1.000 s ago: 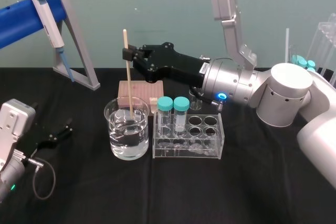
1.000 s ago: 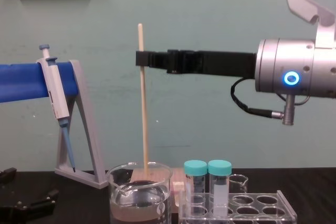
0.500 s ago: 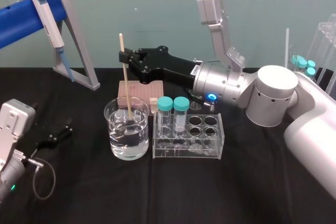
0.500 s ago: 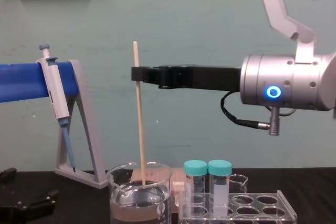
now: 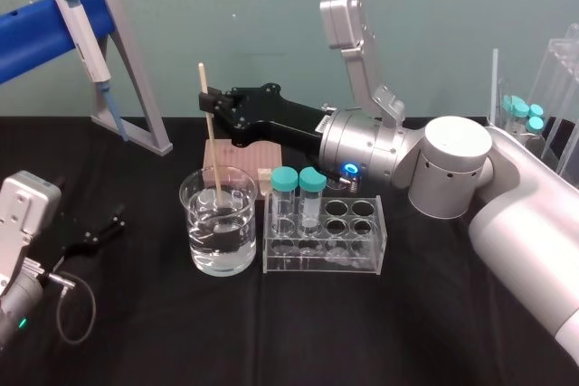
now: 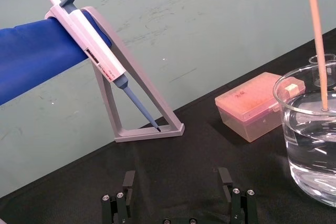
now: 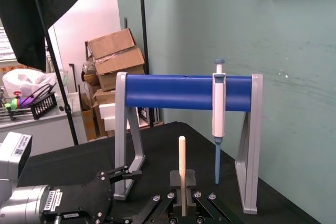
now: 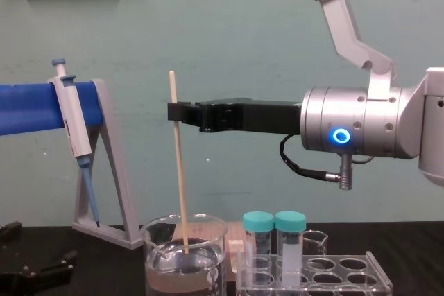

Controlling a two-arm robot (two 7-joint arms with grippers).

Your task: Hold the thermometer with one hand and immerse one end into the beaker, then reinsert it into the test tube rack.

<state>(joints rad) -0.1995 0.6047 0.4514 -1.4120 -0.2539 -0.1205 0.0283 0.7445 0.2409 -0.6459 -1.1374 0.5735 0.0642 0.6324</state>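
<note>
The thermometer (image 5: 210,137) is a thin beige rod standing nearly upright, its lower end inside the large clear beaker (image 5: 218,221), above the water. My right gripper (image 5: 206,102) is shut on the rod near its top, above the beaker; from the side the thermometer (image 8: 178,171) runs down from the gripper (image 8: 173,111) into the beaker (image 8: 184,254). The rod's top (image 7: 182,174) rises between the black fingers in the right wrist view. Right of the beaker stands the clear test tube rack (image 5: 326,237). My left gripper (image 6: 178,200) rests open on the black cloth at the near left.
Two teal-capped tubes (image 5: 299,189) stand in the rack's left holes. A grey stand with a blue bar holds a white-and-blue pipette (image 5: 83,38) at the back left. A pinkish box (image 6: 249,104) and a small glass beaker (image 8: 314,242) sit behind the beaker and rack.
My right gripper has carried the thermometer down and slightly left, pushing its lower end deeper into the beaker. The left arm has stayed put.
</note>
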